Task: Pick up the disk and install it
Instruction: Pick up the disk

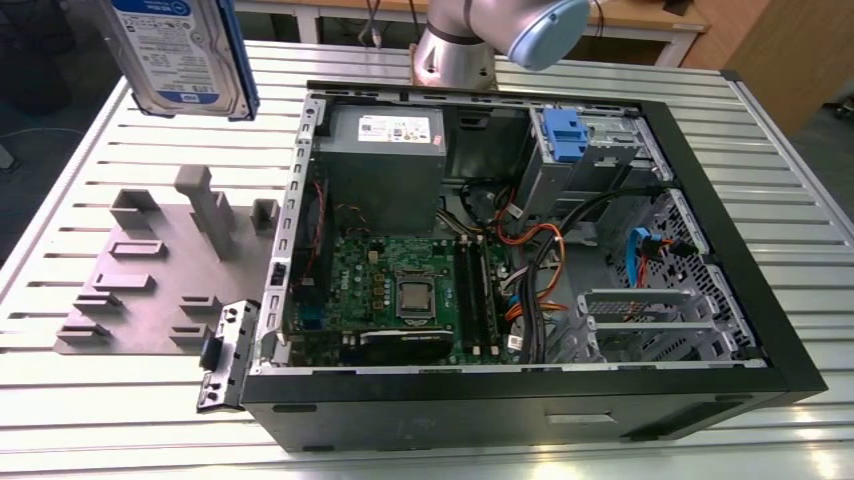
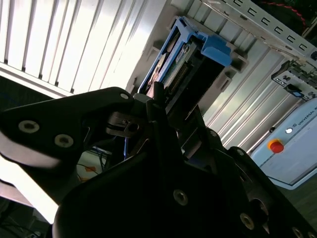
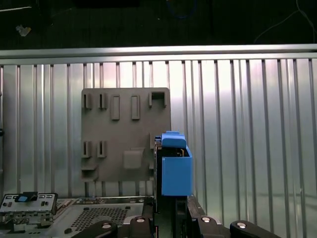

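Gripper [image 2: 176, 106]: dark fingers pinched on the disk, one on each flat face.
Disk [image 1: 180, 50]: held in the air clear of the table, upright, with its white-and-blue label facing the exterior view (the blue rails run down its sides). In the first wrist view it is seen edge-on, blue front edge leading.
Plate [image 1: 147, 290]: grey, slotted, with upright pegs. It lies flat on the table at the exterior view's left of the case, below the disk.
Case [image 1: 534, 400]: black, on its side and open, just beside the plate.
Inside the case: green board [image 1: 400, 290] nearest, then a grey power supply [image 1: 380, 150] and a metal cage [image 1: 567, 135] with a blue latch at the far wall.
Table [image 1: 747, 130]: pale slats under everything.
Arm [image 1: 467, 40]: its base stands behind the case.
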`<state>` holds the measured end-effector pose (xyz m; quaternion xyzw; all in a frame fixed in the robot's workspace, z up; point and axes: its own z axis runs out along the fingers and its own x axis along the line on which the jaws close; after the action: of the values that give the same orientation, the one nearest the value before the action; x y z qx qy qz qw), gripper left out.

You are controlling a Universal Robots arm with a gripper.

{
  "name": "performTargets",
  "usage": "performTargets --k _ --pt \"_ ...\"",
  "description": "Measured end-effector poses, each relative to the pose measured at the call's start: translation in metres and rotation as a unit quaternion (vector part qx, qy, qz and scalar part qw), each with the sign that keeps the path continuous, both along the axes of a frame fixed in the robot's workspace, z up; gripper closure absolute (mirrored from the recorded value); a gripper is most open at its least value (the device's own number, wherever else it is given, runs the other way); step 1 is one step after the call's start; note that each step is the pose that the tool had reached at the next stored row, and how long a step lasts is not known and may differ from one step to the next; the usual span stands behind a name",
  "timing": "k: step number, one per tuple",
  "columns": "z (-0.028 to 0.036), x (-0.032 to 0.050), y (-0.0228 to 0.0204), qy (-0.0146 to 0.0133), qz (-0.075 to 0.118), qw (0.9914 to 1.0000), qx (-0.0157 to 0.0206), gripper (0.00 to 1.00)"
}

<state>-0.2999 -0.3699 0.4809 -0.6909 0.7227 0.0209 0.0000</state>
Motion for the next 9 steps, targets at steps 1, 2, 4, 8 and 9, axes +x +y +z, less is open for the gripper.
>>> performTargets --k 1,2,4,8,9 --pt "0.0 0.0021 0.0002 0.0 0.0 1.0 0.0 0.65" --pt "0.0 0.0044 0.0006 0.0001 0.0 1.0 0.0 0.65" --pt "0.0 0.0085 0.0011 0.0 0.0 1.0 0.0 0.65" --pt "-0.0001 0.0173 0.0022 0.0 0.0 1.0 0.0 0.65" --pt "-0.0001 0.0195 0.0024 0.0 0.0 1.0 0.0 0.65"
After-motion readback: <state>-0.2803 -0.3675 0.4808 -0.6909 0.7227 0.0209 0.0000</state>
